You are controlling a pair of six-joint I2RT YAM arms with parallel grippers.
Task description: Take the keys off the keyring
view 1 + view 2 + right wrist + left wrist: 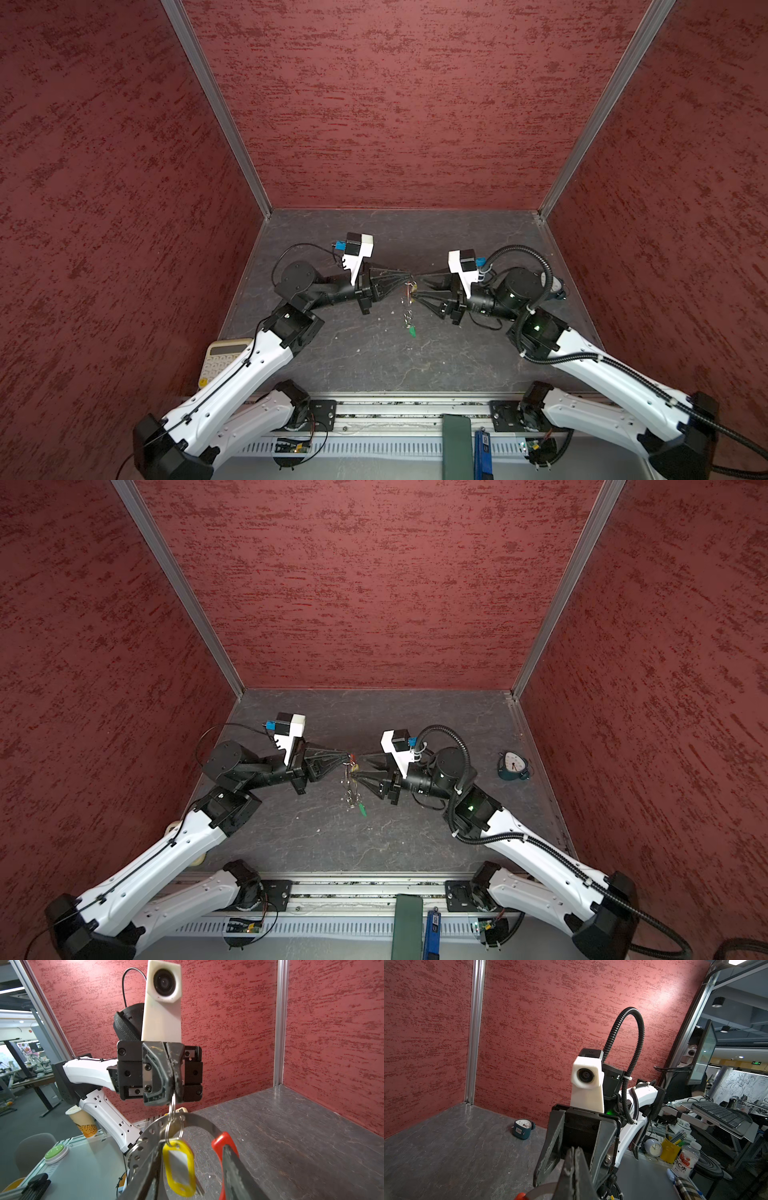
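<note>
left gripper (574,1154) closed beside keyring (521,1196); teal clock (522,1129) on table (446,1147)

Mottled red walls (374,104), yellow key tag (179,1167), green key tag (412,331), red keyring sleeve (218,1145).

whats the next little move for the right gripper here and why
Probably close the right gripper on the yellow tag: its open fingers straddle the tag, while the shut left gripper pinches the small silver ring above it, holding the keyring up.
</note>
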